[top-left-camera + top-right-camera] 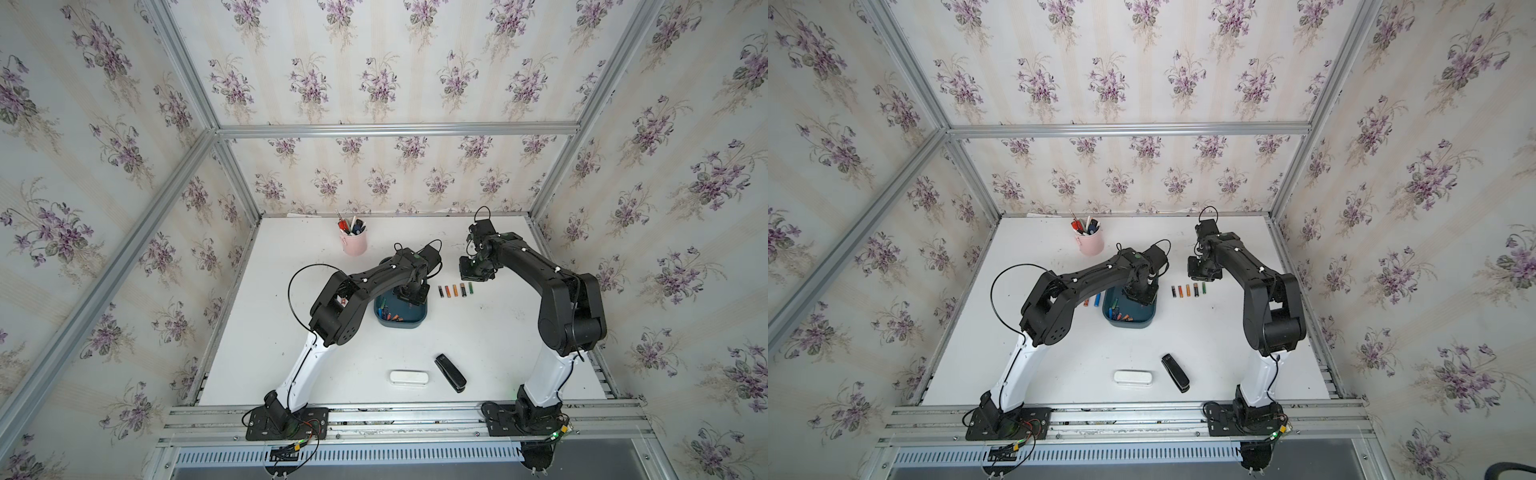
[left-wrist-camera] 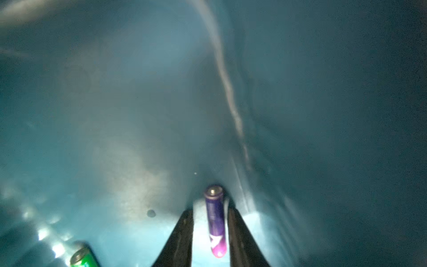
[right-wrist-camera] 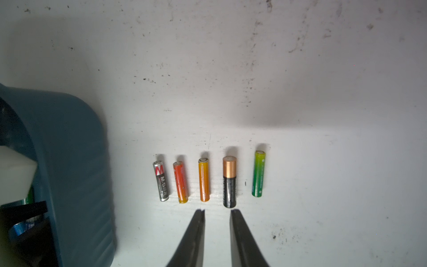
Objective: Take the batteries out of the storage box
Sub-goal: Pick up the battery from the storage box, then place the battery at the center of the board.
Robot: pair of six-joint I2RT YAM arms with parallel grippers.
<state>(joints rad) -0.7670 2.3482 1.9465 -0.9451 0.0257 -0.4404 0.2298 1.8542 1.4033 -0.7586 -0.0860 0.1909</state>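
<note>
The dark teal storage box [image 1: 401, 326] [image 1: 1129, 323] sits mid-table with several batteries [image 1: 392, 318] in its near-left corner. My left gripper [image 1: 409, 297] [image 2: 210, 211] reaches down into the box. Its jaws are open and straddle a purple battery [image 2: 215, 222] on the floor, with a thin gap on each side. A green battery [image 2: 83, 257] lies close by. Several batteries [image 1: 455, 290] [image 3: 204, 180] lie in a row on the table right of the box. Just behind that row, my right gripper [image 1: 471, 274] [image 3: 217, 210] hovers open and empty. Two more batteries [image 1: 1092, 300] lie left of the box.
A pink cup [image 1: 354, 243] of pens and red-handled tools stands at the back. Near the front edge lie a small white oblong case [image 1: 409, 377] and a black stapler [image 1: 450, 372]. The box wall [image 3: 76, 161] is close beside the battery row.
</note>
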